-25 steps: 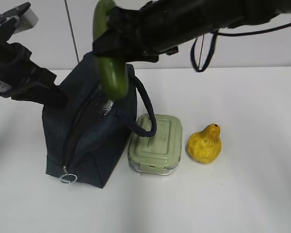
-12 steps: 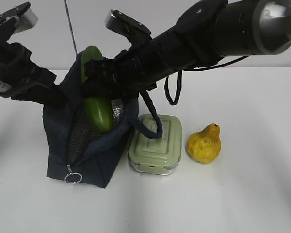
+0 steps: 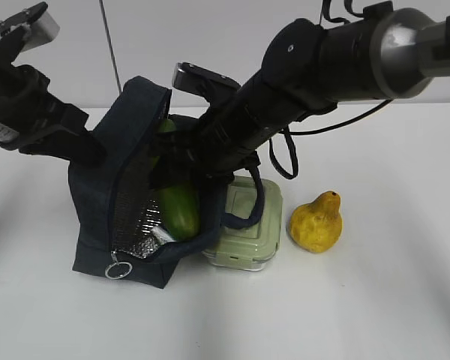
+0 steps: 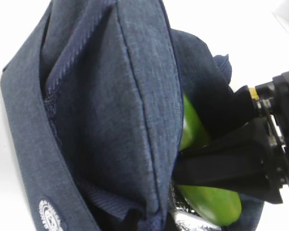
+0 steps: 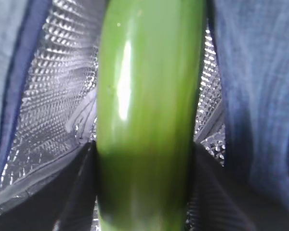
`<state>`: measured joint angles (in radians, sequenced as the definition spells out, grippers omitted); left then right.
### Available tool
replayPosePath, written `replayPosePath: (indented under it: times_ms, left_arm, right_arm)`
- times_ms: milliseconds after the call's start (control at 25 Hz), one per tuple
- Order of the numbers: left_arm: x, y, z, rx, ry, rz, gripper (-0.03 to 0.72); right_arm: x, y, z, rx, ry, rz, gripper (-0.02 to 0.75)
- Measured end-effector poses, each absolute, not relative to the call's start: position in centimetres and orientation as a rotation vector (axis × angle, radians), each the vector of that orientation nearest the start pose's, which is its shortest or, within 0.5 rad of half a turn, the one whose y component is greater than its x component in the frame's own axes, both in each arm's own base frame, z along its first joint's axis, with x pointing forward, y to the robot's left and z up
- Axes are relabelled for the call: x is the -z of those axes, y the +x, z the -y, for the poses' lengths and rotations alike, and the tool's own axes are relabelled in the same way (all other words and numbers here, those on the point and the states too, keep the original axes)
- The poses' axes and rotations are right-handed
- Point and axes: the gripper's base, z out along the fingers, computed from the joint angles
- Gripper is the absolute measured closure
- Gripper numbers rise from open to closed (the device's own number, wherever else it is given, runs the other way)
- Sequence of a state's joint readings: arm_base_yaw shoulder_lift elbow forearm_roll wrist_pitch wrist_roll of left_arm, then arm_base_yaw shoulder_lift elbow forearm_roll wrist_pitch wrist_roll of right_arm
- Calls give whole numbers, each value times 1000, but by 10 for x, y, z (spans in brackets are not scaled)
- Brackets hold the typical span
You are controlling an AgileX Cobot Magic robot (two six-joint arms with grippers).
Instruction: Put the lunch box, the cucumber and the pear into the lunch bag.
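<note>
The navy lunch bag (image 3: 112,225) is standing unzipped, the dark green cucumber (image 3: 178,210) poking into its foil-lined mouth; the green-lidded lunch box (image 3: 247,232) is sitting just beside it, the yellow pear (image 3: 316,223) lying nearby.

Hardly any writing can be read here. The lunch bag (image 4: 86,120) carries a small round white printed emblem (image 4: 50,215) low on its navy fabric in the left wrist view, with a ring of tiny characters around it, but they are too small and blurred to make out. The left arm (image 3: 15,112) has a pale label (image 3: 1,132) on its dark housing in the exterior view, also illegible.
</note>
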<state>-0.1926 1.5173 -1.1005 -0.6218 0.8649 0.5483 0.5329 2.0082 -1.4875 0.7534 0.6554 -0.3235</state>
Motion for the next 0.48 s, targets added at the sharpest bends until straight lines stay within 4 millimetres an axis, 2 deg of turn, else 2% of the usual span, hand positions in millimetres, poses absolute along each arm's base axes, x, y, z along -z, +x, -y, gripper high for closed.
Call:
replayPosePath:
  times_ms: [80, 320, 480]
  left_arm:
    - [-274, 292, 98, 637, 545, -2559, 667]
    - [-274, 292, 98, 637, 545, -2559, 667]
    - [-274, 292, 98, 637, 545, -2559, 667]
  right_arm:
    - [-212, 359, -257, -871, -516, -2561, 354]
    - [-222, 359, -261, -912, -601, -2534, 172]
    - [-234, 361, -264, -928, -640, -2512, 168]
